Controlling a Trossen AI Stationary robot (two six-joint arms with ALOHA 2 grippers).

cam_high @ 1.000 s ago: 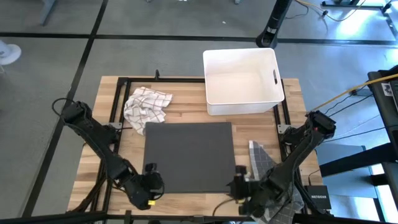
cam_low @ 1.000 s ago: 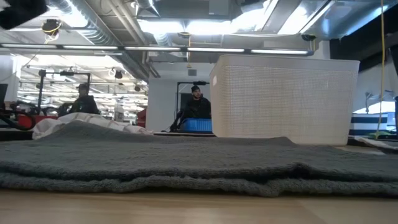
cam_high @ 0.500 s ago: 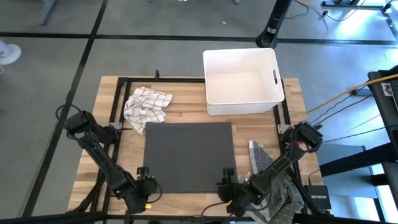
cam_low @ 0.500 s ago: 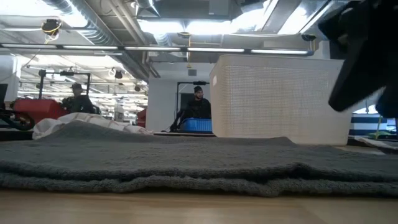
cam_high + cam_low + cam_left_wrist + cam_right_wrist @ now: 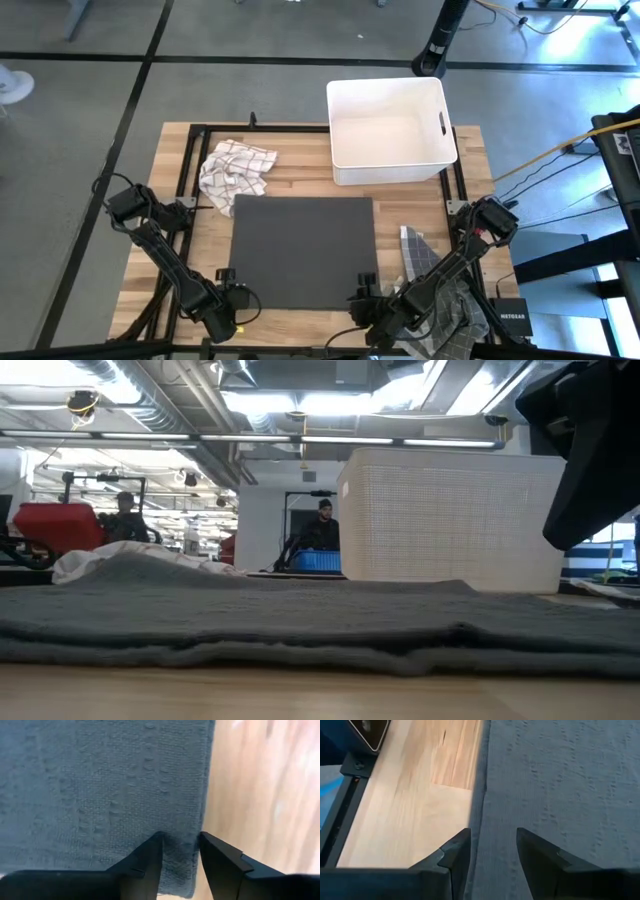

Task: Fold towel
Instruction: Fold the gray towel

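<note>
A dark grey towel (image 5: 303, 250) lies spread flat in the middle of the wooden table; the low view shows its near edge (image 5: 300, 650) as stacked layers. My left gripper (image 5: 233, 300) is down at the towel's near left corner, open, pointing steeply down. In the left wrist view its fingertips (image 5: 181, 842) straddle the towel's near edge. My right gripper (image 5: 364, 302) is open at the near right corner. Its fingers (image 5: 490, 850) straddle the towel's near edge (image 5: 481, 820), one over wood and one over cloth. The right arm (image 5: 590, 450) looms at the low view's right. My left gripper comes from above, pointing down, with its fingertips (image 5: 155, 847) astride the towel's near edge by its near left corner (image 5: 192, 870). A narrow strip of cloth lies between them. The towel stays flat on the table. My right gripper: whether its tips touch the towel, I cannot tell.
A white bin (image 5: 390, 130) stands at the far right of the table and a checked cloth (image 5: 237, 170) lies bunched at the far left. A patterned cloth (image 5: 420, 255) lies right of the towel. Black rails (image 5: 190, 180) frame the table. People show in the room beyond.
Both grippers have come down onto the towel's near corners. The left one has tipped more steeply downward. The right one has also shifted a little toward the table's left edge, and its arm has entered the low view. The towel stays spread flat.
</note>
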